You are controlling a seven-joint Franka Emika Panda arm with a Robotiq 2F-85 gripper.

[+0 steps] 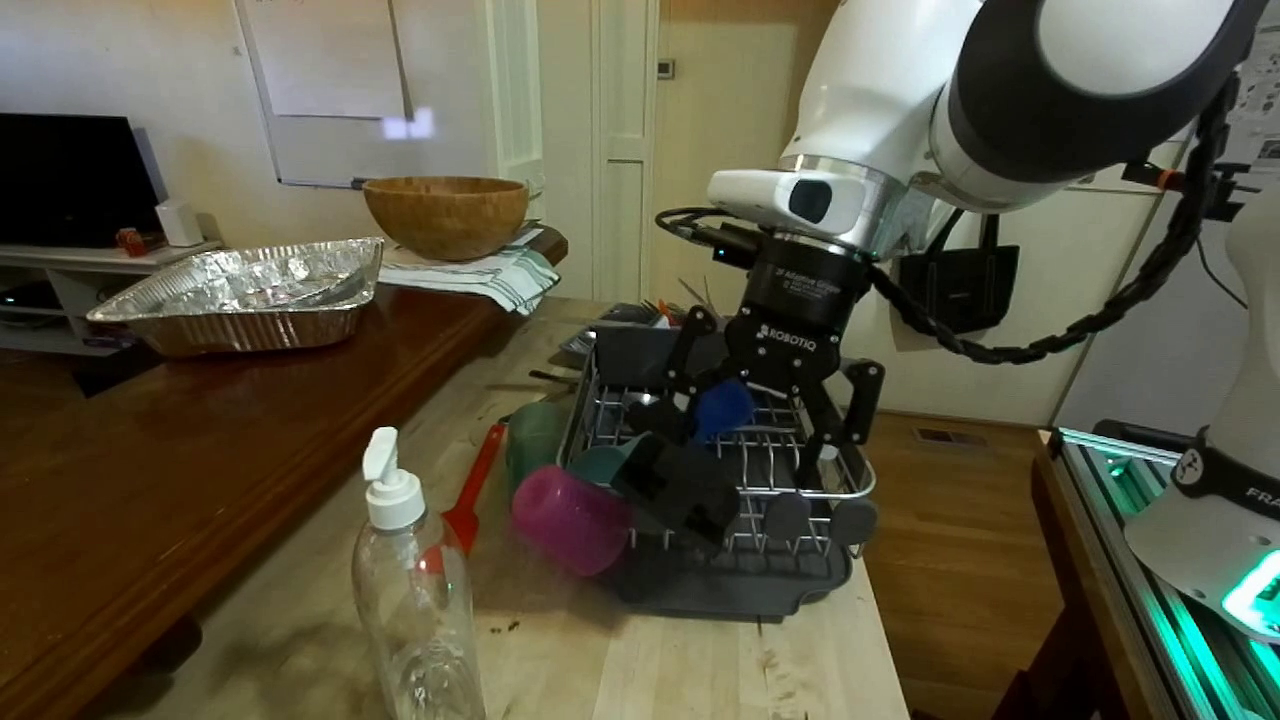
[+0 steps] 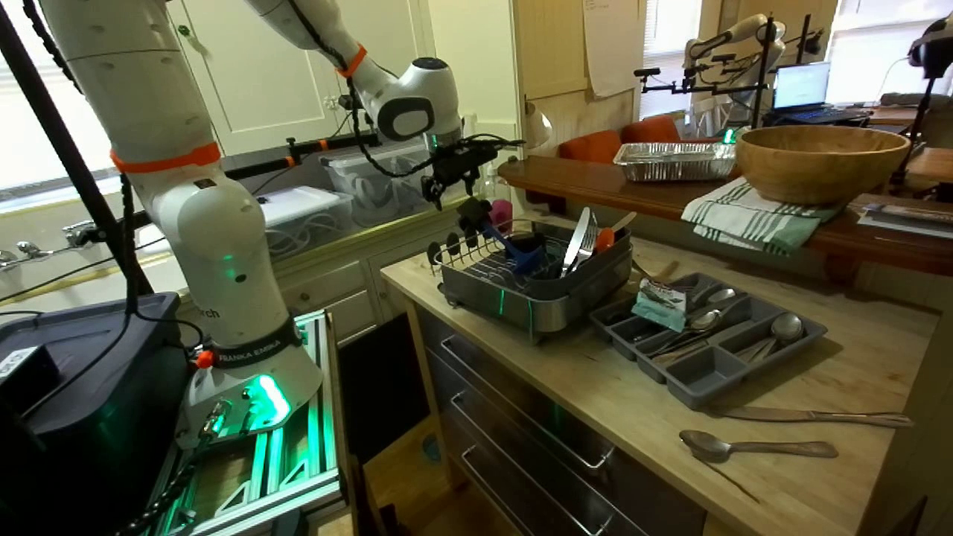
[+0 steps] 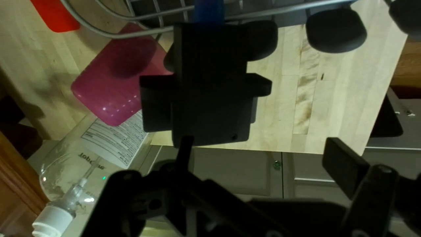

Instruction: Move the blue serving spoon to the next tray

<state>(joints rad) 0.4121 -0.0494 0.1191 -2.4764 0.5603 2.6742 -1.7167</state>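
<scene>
While a wooden counter [image 2: 890, 335] carries them both, a dish rack [image 2: 555, 316] and a gray cutlery tray [image 2: 703, 371] stand just beside each other. The hand [image 3: 260, 146] hangs near one end of the rack, at a higher level, and its two fingers [image 3: 343, 164] stand wide apart. The blue serving spoon [image 1: 724, 412] lies tilted in the dish rack; its handle goes upward to a black block [image 3: 210, 112], which reaches over the wire rim. A magenta cup [image 1: 570, 522] is tilted at the corner of this rack. Near the tray, a metal spoon [image 2: 767, 447] lies on the counter.
</scene>
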